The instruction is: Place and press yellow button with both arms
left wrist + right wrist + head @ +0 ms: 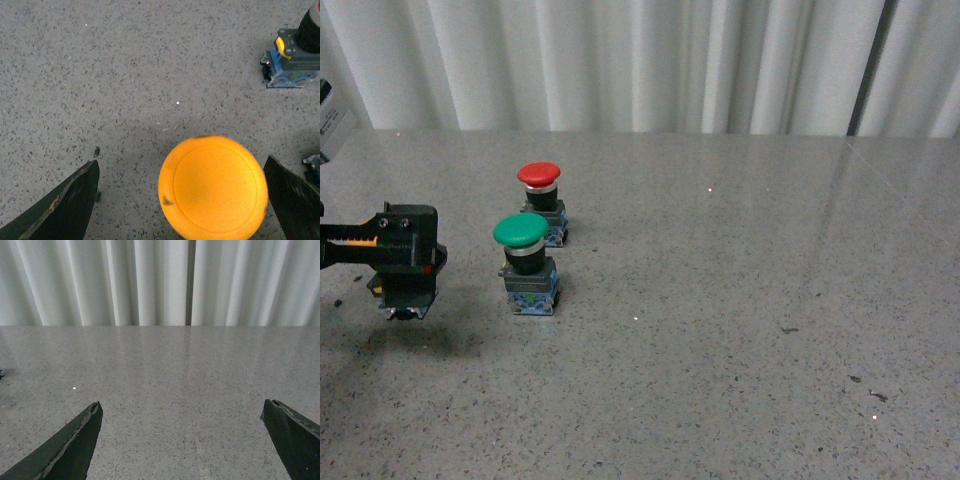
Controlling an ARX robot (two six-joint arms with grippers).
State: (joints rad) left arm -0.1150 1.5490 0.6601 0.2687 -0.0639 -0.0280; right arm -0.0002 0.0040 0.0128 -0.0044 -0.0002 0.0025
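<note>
End effector (181, 160) astride yellow button (212, 187) — wrist-only

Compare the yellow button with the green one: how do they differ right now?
The yellow button has an orange-yellow cap; the green button a green one. The yellow button sits between the open fingers of the left gripper; the green button stands free beside that gripper. Both have round mushroom caps and rest on the table.

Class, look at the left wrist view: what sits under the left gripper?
The yellow button stands on the speckled table between the left gripper's open fingers. Only its round cap shows; the cap covers the body beneath.
</note>
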